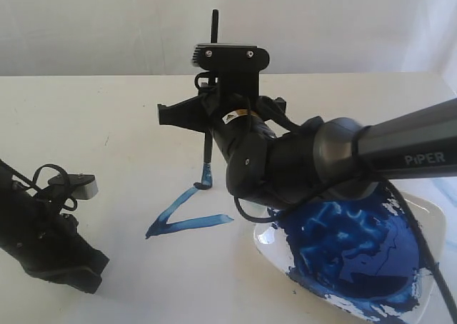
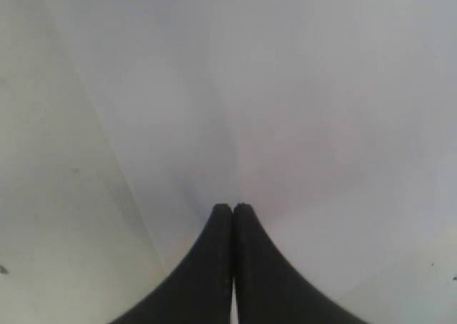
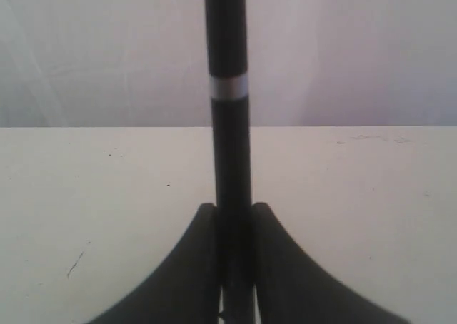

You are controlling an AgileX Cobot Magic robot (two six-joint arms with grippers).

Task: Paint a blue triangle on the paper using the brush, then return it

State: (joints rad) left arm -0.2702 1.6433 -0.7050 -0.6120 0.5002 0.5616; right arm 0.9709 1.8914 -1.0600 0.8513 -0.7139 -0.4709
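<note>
exterior view: right claw [image 1: 203,117] w/ 1 brush [image 1: 208,153], 1 blue triangle [image 1: 193,223], 1 dish [image 1: 432,213].

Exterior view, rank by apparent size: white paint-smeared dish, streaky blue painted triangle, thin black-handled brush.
1. White paint-smeared dish, clearly largest.
2/3. Streaky blue triangle and thin black-handled brush: unsure; brush longer, triangle spreads wider.

One camera outside, two on wrists
The outside camera looks down at a slant over the surface [image 1: 86,124] to the wall [image 1: 321,24]. The left wrist camera peers past the left hand [image 2: 233,210], very near. The right one looks flat past the right hand [image 3: 233,210] and shares the brush [image 3: 228,145] and wall with the outside view
</note>
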